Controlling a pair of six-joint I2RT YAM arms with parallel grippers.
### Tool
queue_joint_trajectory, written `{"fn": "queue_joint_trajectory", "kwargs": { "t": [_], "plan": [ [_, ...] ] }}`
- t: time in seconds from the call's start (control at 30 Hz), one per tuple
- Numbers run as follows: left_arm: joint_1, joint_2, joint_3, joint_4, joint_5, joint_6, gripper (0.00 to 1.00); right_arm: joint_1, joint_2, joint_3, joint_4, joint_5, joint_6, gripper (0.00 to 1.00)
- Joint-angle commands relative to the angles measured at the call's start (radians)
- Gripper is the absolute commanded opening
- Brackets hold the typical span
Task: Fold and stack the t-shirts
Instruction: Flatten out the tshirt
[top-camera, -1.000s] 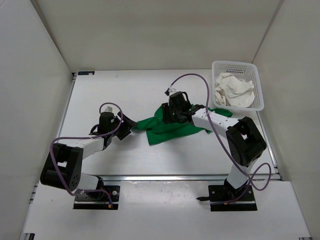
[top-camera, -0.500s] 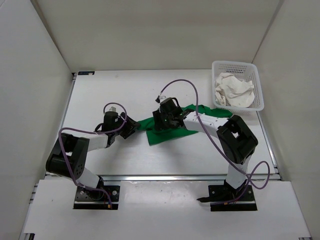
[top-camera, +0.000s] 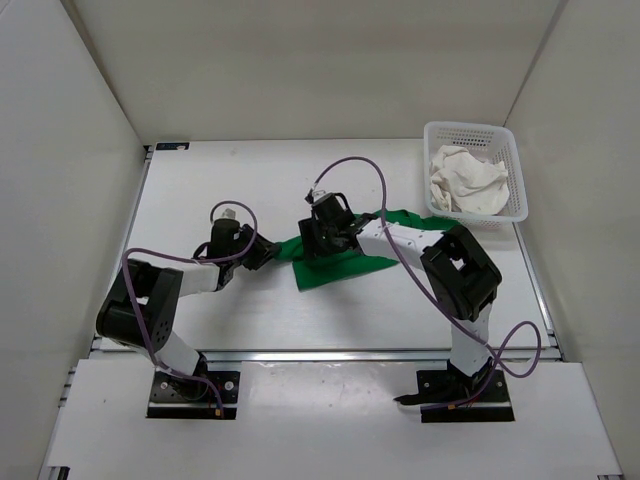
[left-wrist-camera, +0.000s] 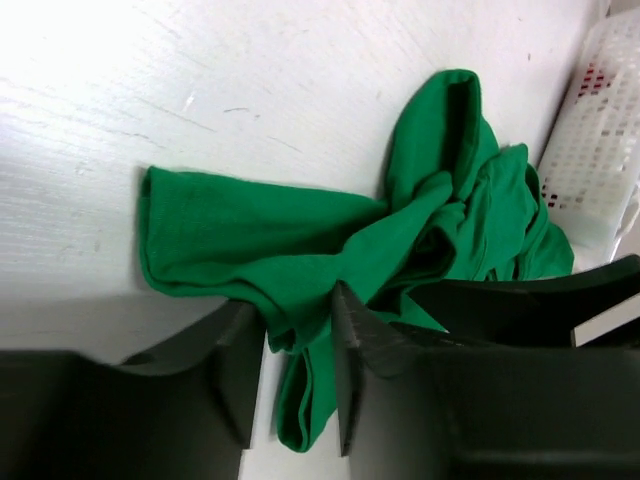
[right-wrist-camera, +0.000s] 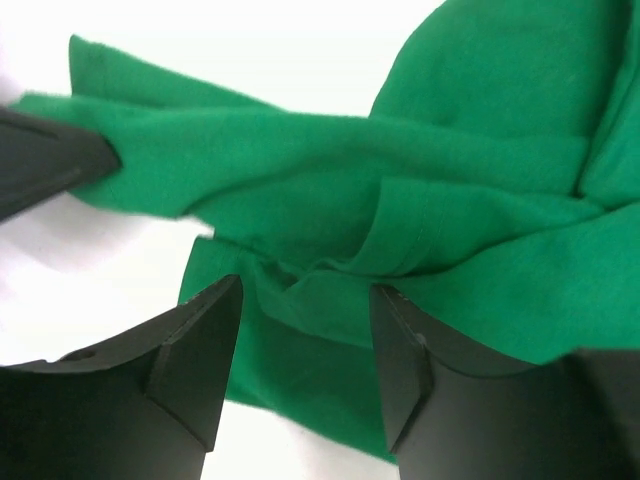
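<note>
The bright green t-shirt (top-camera: 345, 262) lies crumpled in the middle of the table. My left gripper (top-camera: 264, 252) is at its left corner; in the left wrist view a fold of the green t-shirt (left-wrist-camera: 300, 235) sits between the closing jaws of the left gripper (left-wrist-camera: 296, 310). My right gripper (top-camera: 318, 236) hovers over the shirt's left part, jaws apart, with green cloth (right-wrist-camera: 420, 200) below the right gripper (right-wrist-camera: 305, 300). The off-white t-shirt (top-camera: 465, 180) lies bunched in the basket. The red t-shirt shows only as red specks through the basket mesh (left-wrist-camera: 592, 80).
The white plastic mesh basket (top-camera: 474, 130) stands at the back right, close to the shirt's right end; it also shows in the left wrist view (left-wrist-camera: 600, 150). The enclosure's white walls surround the table. Purple cables loop above both arms.
My right gripper has moved left across the green shirt toward my left gripper. My left gripper has shifted slightly right, still at the shirt's left corner.
</note>
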Motion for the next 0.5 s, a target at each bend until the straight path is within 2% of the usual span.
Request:
{"fn": "queue_joint_trajectory", "kwargs": {
  "t": [0.0, 0.07, 0.1, 0.13, 0.23, 0.3, 0.37, 0.43, 0.47],
  "plan": [
    [-0.002, 0.008, 0.028, 0.021, -0.024, 0.009, 0.37, -0.005, 0.024, 0.051, -0.019, 0.043, 0.017, 0.49],
    [-0.003, 0.014, 0.028, 0.027, -0.022, 0.007, 0.31, -0.008, 0.018, 0.040, -0.008, 0.043, 0.030, 0.42],
    [-0.005, 0.014, 0.032, 0.025, -0.022, 0.009, 0.30, -0.004, 0.015, 0.037, -0.008, 0.043, 0.033, 0.32],
    [-0.009, 0.014, 0.034, 0.025, -0.018, 0.009, 0.28, -0.001, 0.015, 0.036, -0.019, 0.071, 0.031, 0.27],
    [-0.017, 0.014, 0.045, 0.021, -0.025, 0.013, 0.22, -0.012, 0.030, 0.050, -0.034, 0.085, 0.039, 0.19],
    [-0.026, 0.009, 0.048, 0.019, -0.039, 0.018, 0.19, -0.012, 0.032, 0.057, -0.049, 0.092, 0.036, 0.28],
    [-0.035, -0.001, 0.045, 0.019, -0.044, 0.018, 0.18, -0.004, 0.038, 0.065, -0.054, 0.081, 0.030, 0.43],
    [-0.038, -0.008, 0.046, 0.018, -0.044, 0.021, 0.17, -0.001, 0.043, 0.074, -0.066, 0.090, 0.025, 0.44],
    [-0.040, -0.012, 0.046, 0.018, -0.053, 0.022, 0.16, 0.005, 0.046, 0.079, -0.069, 0.090, 0.022, 0.36]
  ]
}}
